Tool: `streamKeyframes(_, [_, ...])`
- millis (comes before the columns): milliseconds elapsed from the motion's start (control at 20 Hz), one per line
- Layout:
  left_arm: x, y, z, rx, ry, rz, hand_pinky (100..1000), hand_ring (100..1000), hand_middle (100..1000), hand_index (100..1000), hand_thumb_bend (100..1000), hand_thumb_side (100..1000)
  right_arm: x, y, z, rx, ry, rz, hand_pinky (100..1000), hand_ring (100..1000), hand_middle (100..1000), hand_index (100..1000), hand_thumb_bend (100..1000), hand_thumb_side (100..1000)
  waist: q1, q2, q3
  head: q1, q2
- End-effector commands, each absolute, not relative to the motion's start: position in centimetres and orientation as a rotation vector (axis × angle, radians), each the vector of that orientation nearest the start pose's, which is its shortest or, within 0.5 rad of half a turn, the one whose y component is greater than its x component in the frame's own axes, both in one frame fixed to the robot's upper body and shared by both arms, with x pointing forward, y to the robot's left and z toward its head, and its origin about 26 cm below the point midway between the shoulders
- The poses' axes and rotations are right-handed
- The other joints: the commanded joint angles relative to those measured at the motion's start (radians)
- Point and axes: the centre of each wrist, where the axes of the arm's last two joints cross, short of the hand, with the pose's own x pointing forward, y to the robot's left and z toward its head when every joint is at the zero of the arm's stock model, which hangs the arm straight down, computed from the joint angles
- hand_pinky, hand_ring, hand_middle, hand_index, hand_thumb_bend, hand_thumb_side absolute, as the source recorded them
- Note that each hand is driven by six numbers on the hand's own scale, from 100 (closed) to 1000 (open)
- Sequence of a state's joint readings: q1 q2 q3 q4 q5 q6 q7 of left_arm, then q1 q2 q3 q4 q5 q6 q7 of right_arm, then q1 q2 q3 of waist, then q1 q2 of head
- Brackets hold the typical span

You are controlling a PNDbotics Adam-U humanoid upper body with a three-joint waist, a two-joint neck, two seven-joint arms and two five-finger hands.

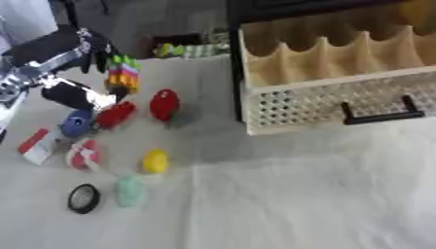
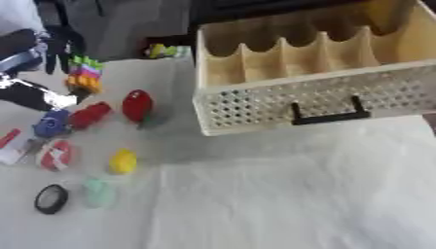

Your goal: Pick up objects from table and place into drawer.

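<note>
Several small toys lie on the white table point(image 1: 298, 194) at the left, well apart from the open wooden drawer point(image 1: 340, 68). Left hand point(image 1: 72, 92) reaches over a blue toy point(image 1: 77, 122) and red toy point(image 1: 115, 114); I cannot tell its finger state.

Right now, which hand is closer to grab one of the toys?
Probably the left. The left hand comes in from the view's left side, right above the blue toy and the long red toy. No right hand shows, and the drawer sits open to the right.
</note>
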State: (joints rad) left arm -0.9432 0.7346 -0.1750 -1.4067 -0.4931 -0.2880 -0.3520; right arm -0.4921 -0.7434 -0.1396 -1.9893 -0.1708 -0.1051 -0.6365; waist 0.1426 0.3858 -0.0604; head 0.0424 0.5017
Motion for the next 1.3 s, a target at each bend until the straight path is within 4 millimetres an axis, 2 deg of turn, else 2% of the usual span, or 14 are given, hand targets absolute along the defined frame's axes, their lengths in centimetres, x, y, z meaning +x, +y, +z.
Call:
streamKeyframes(50, [39.1,29.6,37.0,-1.283,2.696,1.929,367,502,460,388,100,258,28.7,-32.3,33.0,0.765,3.385,0.235,554,298,309,617,100,966,-0.006,-0.031,0.001,-0.013,0.008])
streamKeyframes(100, [38.9,29.2,37.4,-1.268,2.707,1.909,366,501,460,388,100,259,28.7,-32.3,33.0,0.763,3.386,0.232,553,299,309,617,100,966,-0.006,-0.033,0.001,-0.014,0.008])
streamKeyframes(150, [38.8,28.7,37.8,-1.255,2.716,1.893,366,501,462,388,100,460,28.7,-32.3,33.0,0.761,3.387,0.231,553,299,309,617,100,978,-0.007,-0.035,0.001,-0.014,0.008])
streamKeyframes(200, [38.7,28.2,38.1,-1.237,2.726,1.875,364,500,460,388,100,260,28.7,-32.2,33.0,0.759,3.388,0.231,553,299,310,617,100,966,-0.007,-0.037,0.0,-0.013,0.007])
streamKeyframes(500, [38.2,24.8,39.8,-1.154,2.76,1.766,356,496,458,388,100,265,28.8,-32.1,32.9,0.749,3.399,0.234,553,301,310,617,100,967,-0.007,-0.048,-0.001,-0.02,0.002])
streamKeyframes(950, [37.8,20.9,41.0,-1.003,2.816,1.671,348,491,455,387,100,271,28.8,-31.9,33.1,0.725,3.408,0.227,551,306,314,616,100,966,-0.001,-0.061,-0.003,-0.015,-0.006])
streamKeyframes(1100, [37.9,19.9,41.1,-0.97,2.833,1.661,345,490,454,388,100,271,28.8,-31.8,33.2,0.717,3.409,0.227,550,307,315,615,100,965,0.002,-0.065,-0.006,-0.014,-0.021])
streamKeyframes(1300, [38.5,19.0,40.8,-0.953,2.846,1.666,342,489,452,388,100,271,28.9,-31.7,33.3,0.706,3.409,0.233,547,307,315,613,100,966,0.007,-0.067,-0.011,-0.019,-0.058])
